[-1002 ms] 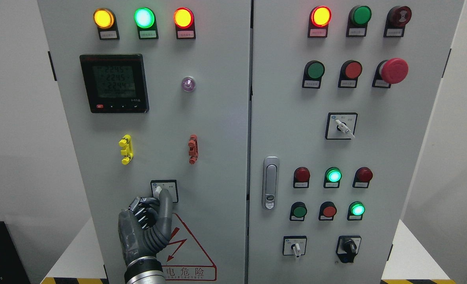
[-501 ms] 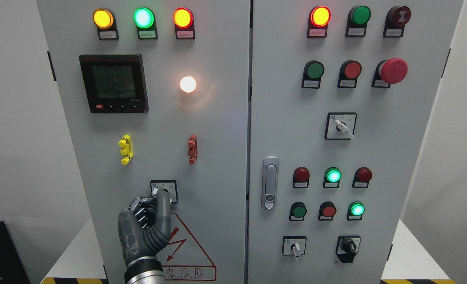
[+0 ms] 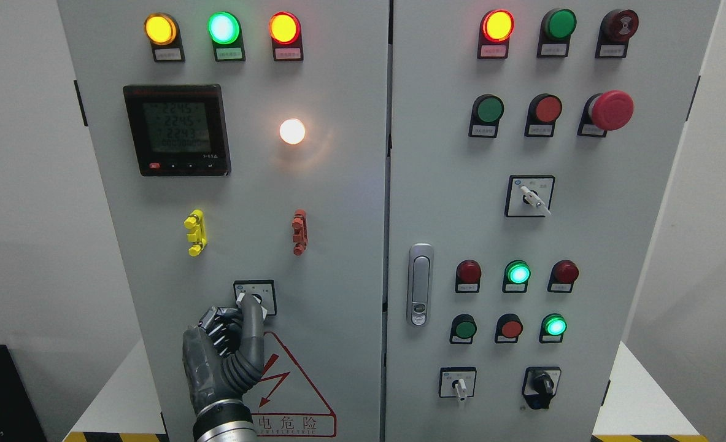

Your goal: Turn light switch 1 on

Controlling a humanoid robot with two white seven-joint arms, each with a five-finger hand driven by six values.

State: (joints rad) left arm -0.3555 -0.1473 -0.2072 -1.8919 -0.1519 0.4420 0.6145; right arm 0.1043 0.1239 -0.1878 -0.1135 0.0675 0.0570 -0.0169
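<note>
Our left hand (image 3: 224, 356) comes up from the bottom edge left of the middle, most fingers curled into the palm and one long finger (image 3: 253, 325) stretched upward, its tip resting on the knob of light switch 1 (image 3: 254, 297); it presses the knob and grips nothing. That rotary switch sits low on the left cabinet door (image 3: 338, 245), just above the red warning triangle (image 3: 292, 383). Higher on the same door the round lamp (image 3: 292, 131) glows warm white, so we judge the switch already turned on. What seems left is only to draw our finger off the knob without nudging it. Our right hand does not show.
</note>
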